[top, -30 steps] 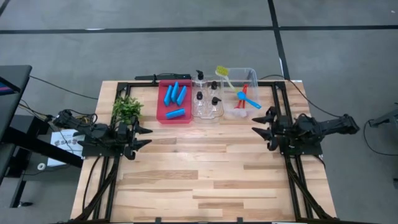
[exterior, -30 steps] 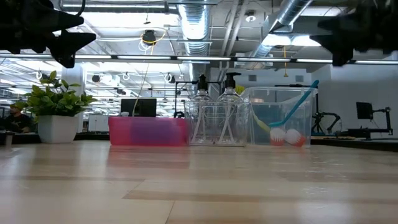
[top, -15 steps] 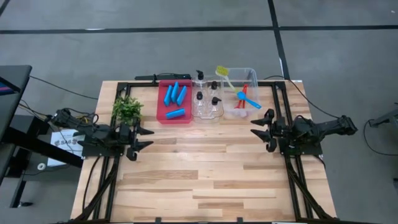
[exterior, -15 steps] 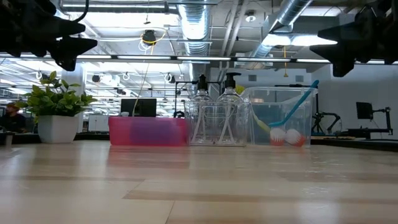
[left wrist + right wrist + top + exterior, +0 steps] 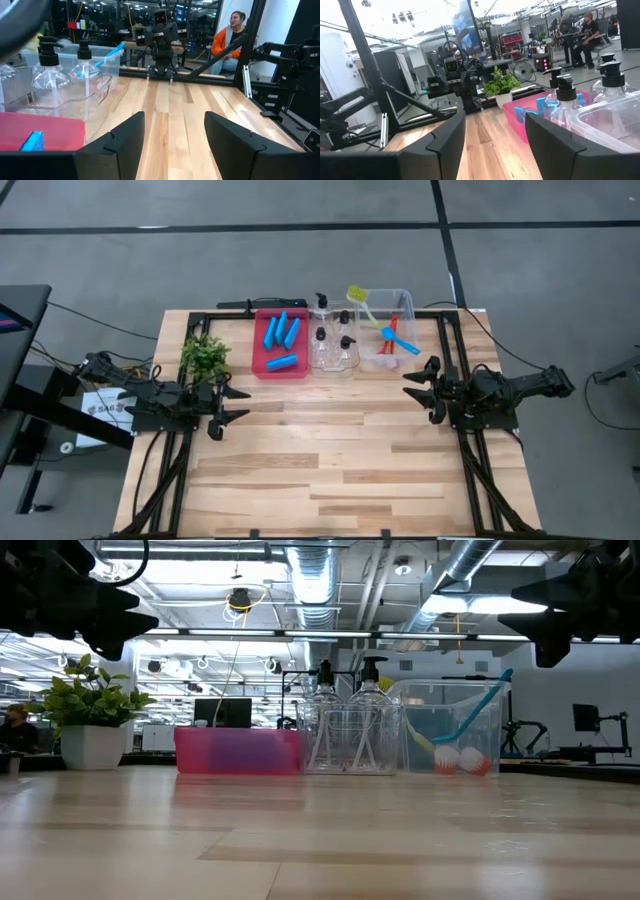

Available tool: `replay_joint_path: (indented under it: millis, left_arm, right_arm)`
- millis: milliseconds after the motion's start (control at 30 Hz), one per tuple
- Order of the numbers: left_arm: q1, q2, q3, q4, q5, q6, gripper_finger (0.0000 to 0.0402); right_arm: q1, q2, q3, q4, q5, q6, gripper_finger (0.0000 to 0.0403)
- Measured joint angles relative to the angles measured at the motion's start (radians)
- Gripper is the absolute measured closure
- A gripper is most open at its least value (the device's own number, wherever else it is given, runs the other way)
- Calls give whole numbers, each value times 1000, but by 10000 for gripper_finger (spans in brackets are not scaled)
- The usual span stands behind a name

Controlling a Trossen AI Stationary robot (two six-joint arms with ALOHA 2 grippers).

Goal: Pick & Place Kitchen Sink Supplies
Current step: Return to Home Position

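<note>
— Now that the arms are pulling back, what differs from a second ago?
— Very little on the table (image 5: pixel 330 470). The right hand (image 5: pixel 410 388) edged a touch inward and then stopped. It sits where it was half a second back, over the right side of the table, apart from the bins. The left hand (image 5: pixel 243 405) has crept slightly further inward beside the plant (image 5: pixel 204 355) (a small shift, nothing more).
— Are they carrying anything?
— No. Each wrist view shows its hand's fingers spread wide, with only bare wood between them.
— And the supplies?
— Unmoved, all along the far edge. The blue sponges (image 5: pixel 283 333) lie in the red tray (image 5: pixel 300 370). The pump bottles (image 5: pixel 322 335) stand in the middle clear bin (image 5: pixel 334 370). The brushes (image 5: pixel 398 340) lean in the right-hand bin (image 5: pixel 370 368), the yellow-green one poking over its rim.
— So what does that mean for the job?
— I'd judge the sorting done, since I see no supply lying outside a container. Both arms look to be settling into their rest pose, the left one perhaps not quite finished.
</note>
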Motion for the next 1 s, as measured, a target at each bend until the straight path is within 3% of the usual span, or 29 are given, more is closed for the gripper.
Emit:
replay_joint_path:
  millis: [1000]
  left_arm:
    - [0, 31, 0, 3, 0, 0, 193]
  right_arm:
    - [0, 0, 0, -3, 0, 0, 208]
